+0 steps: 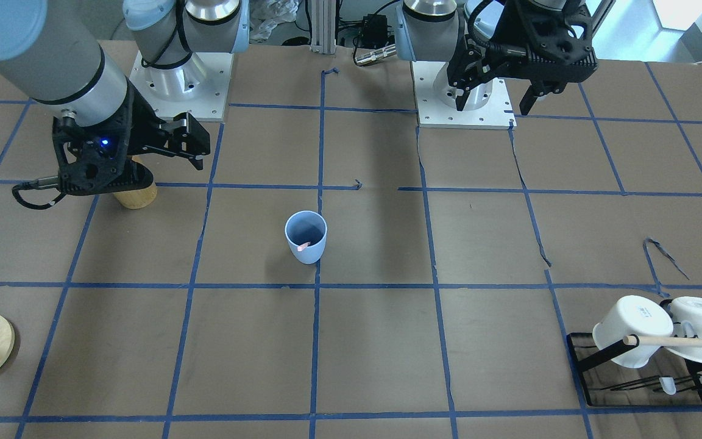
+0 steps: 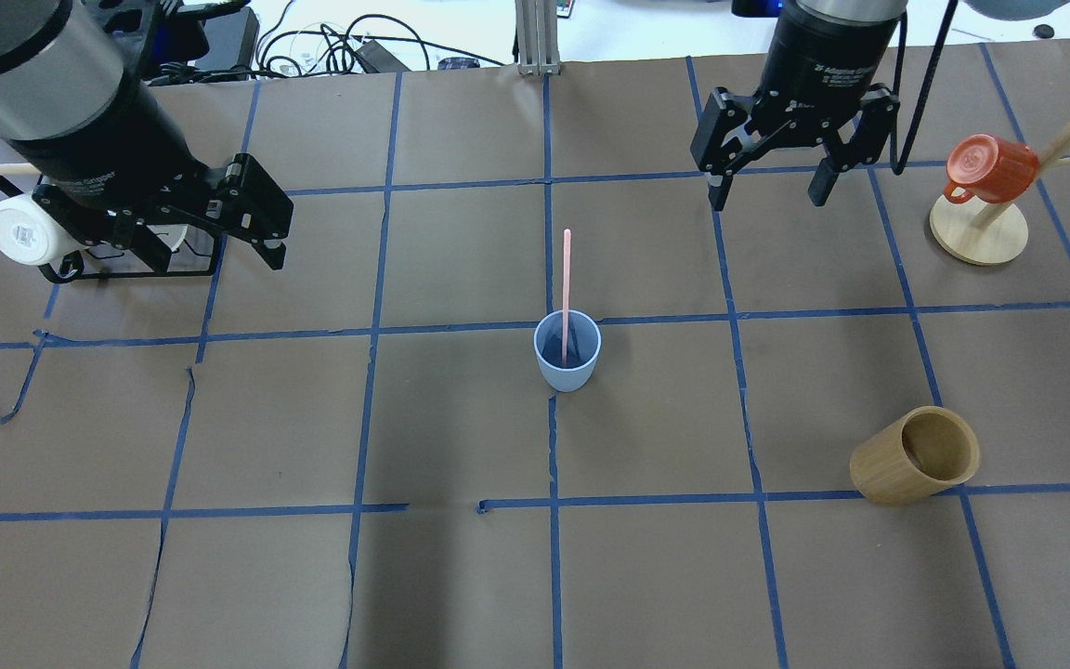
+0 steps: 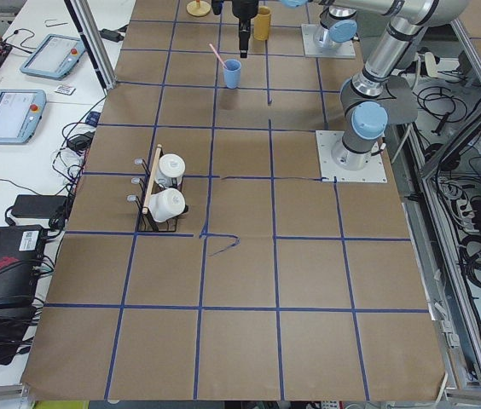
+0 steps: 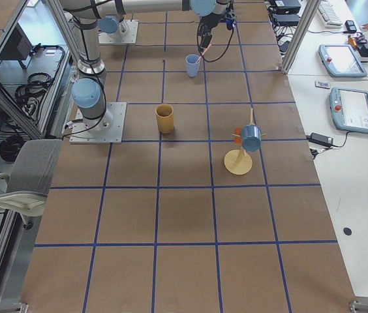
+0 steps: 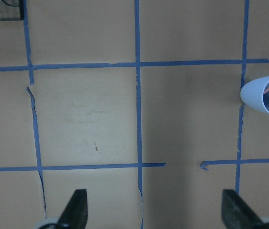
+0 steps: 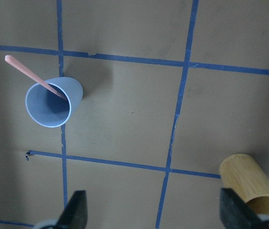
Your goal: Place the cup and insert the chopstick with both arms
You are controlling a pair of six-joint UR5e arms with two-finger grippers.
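Chopstick (image 2: pixel 567 279) stands in cup (image 2: pixel 567 364), long overhead, a mere tip frontally.

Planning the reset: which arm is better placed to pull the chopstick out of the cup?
Right, probably. The open right gripper hangs nearer the pink chopstick in the light blue cup, and its wrist view shows both whole; the left gripper sees the cup clipped.

Open table (image 2: pixel 461 437) lies all around the cup (image 2: pixel 567 367) and its chopstick (image 2: pixel 567 269). Bamboo cylinder (image 2: pixel 897 465) sits well apart, near right; mug rack (image 1: pixel 607 351) far left, mug tree (image 2: pixel 978 237) far right.
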